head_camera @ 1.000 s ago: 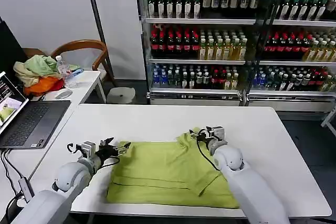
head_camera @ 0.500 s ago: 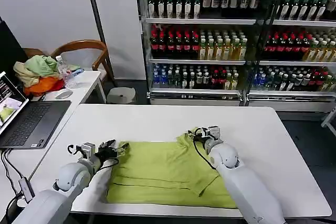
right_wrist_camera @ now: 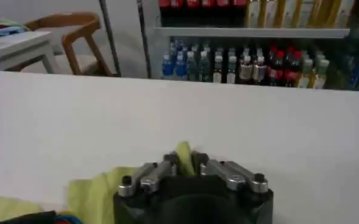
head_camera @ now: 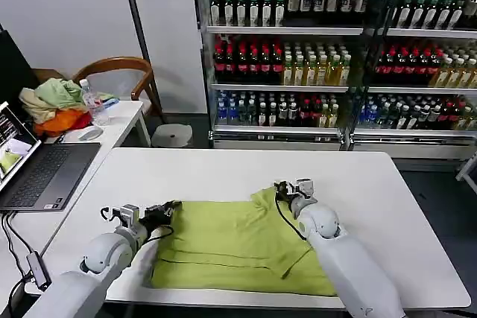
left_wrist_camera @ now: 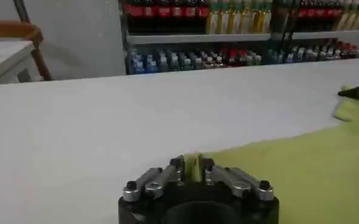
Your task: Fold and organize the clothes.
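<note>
1. The lime T-shirt (head_camera: 242,247) is lying flat on the white tabletop (head_camera: 223,169), partly folded, with its lower edge near the front of the tabletop.
2. The left claw (head_camera: 170,208) is sitting at the shirt's far-left corner. In the left wrist view, the left claw (left_wrist_camera: 191,167) is pinched together on a sliver of green fabric.
3. The right claw (head_camera: 284,190) is sitting at the shirt's far-right corner, where the cloth bunches up. In the right wrist view, the right claw (right_wrist_camera: 185,161) is clamped on a small raised tuft.
4. Both arms are reaching in from the near edge, only the right one crossing over the shirt.
5. My read: both corners are grabbed, so the next fold means lifting the far edge and bringing it toward the near side.
6. To do it well: lift both claws together at the same height, keep the edge taut between them, and avoid dragging the lower layers.
7. The right grip looks thin, though I can't see how much cloth is in there. Might slip if pulled fast.
</note>
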Robot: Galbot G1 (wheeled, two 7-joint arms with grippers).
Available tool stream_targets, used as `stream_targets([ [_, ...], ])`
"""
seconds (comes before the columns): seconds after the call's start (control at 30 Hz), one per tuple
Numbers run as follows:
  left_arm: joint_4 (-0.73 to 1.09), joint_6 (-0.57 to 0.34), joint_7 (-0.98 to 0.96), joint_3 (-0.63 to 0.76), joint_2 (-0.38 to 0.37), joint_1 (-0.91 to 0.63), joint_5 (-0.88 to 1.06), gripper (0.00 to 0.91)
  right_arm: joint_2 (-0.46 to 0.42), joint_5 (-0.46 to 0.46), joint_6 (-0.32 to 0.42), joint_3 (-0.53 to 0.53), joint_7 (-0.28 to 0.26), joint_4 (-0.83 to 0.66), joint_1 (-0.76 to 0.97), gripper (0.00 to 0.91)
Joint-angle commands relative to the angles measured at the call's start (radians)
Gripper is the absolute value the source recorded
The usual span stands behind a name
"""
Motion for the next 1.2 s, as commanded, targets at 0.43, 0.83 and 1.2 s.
stream_targets([
  [0.43, -0.236, -0.060, 0.004, -0.114, 0.070, 0.190, -0.040, 0.040, -0.201, 0.051, -0.008, 0.134, 0.023, 0.453, -0.315, 0.000],
  [0.83, -0.341, -0.082, 0.012, -0.206, 0.088, 0.366, -0.033, 0.040, -0.221, 0.037, 0.003, 0.247, 0.026, 0.681, -0.595, 0.000],
  [1.2, -0.377, -0.077, 0.011, -0.247, 0.100, 0.431, -0.027, 0.040, -0.214, -0.013, 0.028, 0.287, 0.017, 0.732, -0.713, 0.000],
])
